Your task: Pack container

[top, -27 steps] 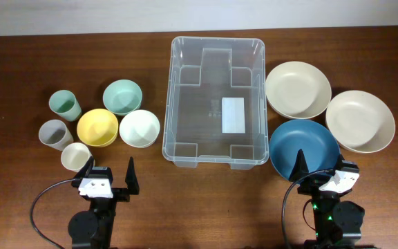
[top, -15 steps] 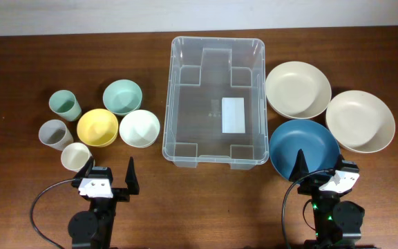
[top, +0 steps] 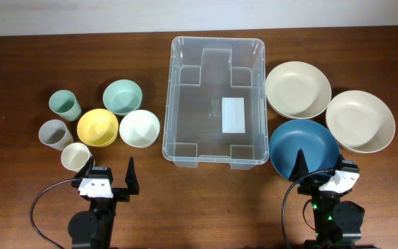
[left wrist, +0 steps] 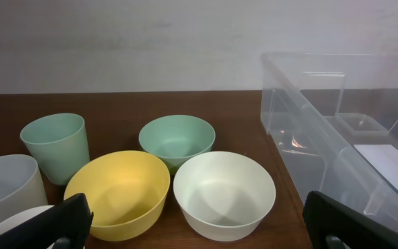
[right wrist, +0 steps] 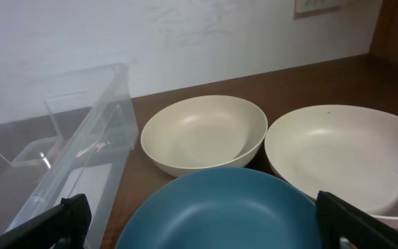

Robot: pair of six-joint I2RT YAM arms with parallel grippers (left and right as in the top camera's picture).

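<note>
**Figure: Packing not yet begun; the container point(top: 195, 117) stands empty at mid-table, with both arms on its near side.**
Left gripper point(top: 110, 166) and right gripper point(top: 321, 166) are spread wide and hold nothing. I would start with the dark blue bowl point(top: 302, 145), just right of the container, pinching its rim on the side away from the container wall. One right finger seems to overhang that rim, though the overhead view leaves this unclear. The white bowl point(top: 139, 128), just left of the container, suits the left arm.
</note>
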